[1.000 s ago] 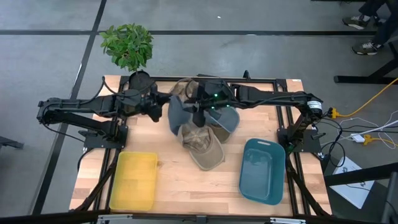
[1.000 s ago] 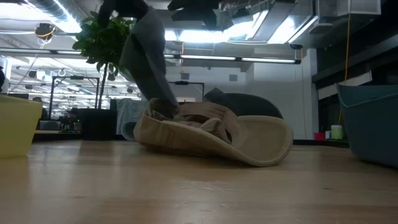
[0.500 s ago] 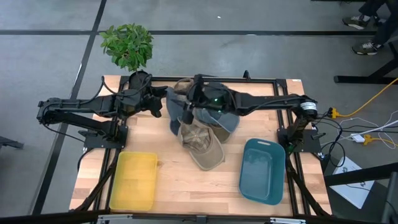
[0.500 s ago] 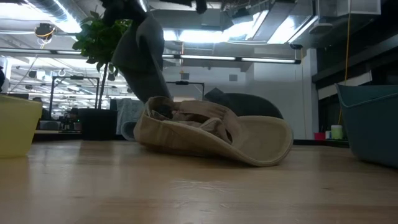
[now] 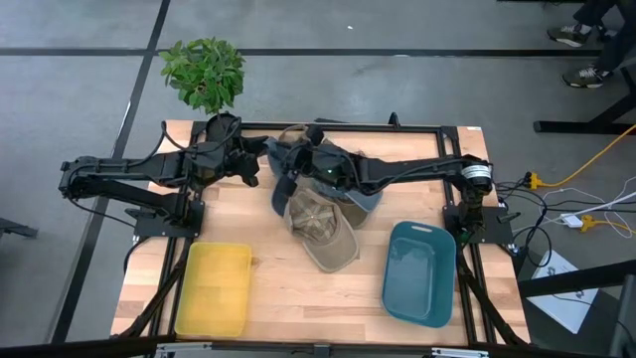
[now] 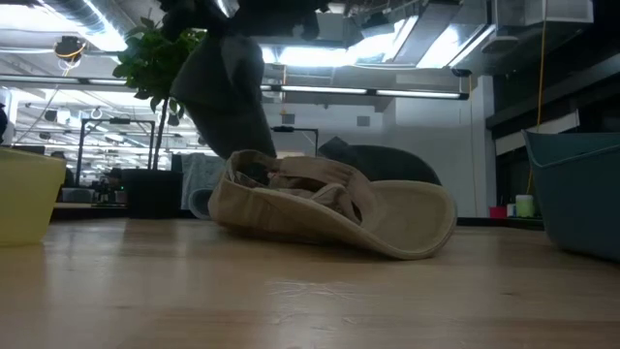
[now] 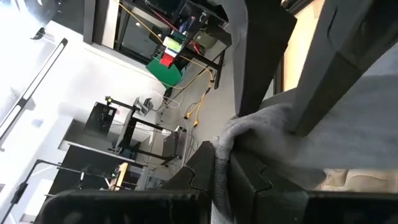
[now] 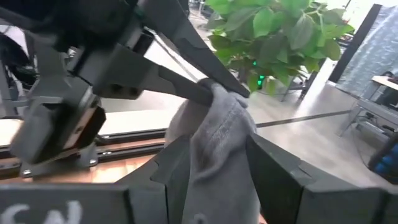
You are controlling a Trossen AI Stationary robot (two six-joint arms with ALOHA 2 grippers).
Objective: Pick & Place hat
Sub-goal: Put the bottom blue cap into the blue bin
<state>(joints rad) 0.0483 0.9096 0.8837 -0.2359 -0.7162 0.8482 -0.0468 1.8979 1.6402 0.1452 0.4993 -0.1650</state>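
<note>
**Grey hat pinched by left gripper above the table**

Wooden table (image 5: 298, 298), high view. Lower left: yellow bin (image 5: 214, 288). Lower right: teal bin (image 5: 420, 271). Centre: tan cap (image 5: 320, 231) lying flat. Just above it, grey hat (image 5: 283, 177) hangs lifted; left gripper (image 5: 260, 167) clenched on its edge, right gripper (image 5: 291, 169) part open around the same fabric. Upper left: potted plant (image 5: 204, 72).

The high camera looks straight down on the whole worktop (image 5: 268, 288) and both arms. The low camera sits at worktop height, facing level into the room. Each wrist camera looks close past its own pincer. All four views share the grey hat (image 5: 283, 177) (image 6: 228, 92) (image 7: 261, 134) (image 8: 214, 140) between the pincers.
</note>
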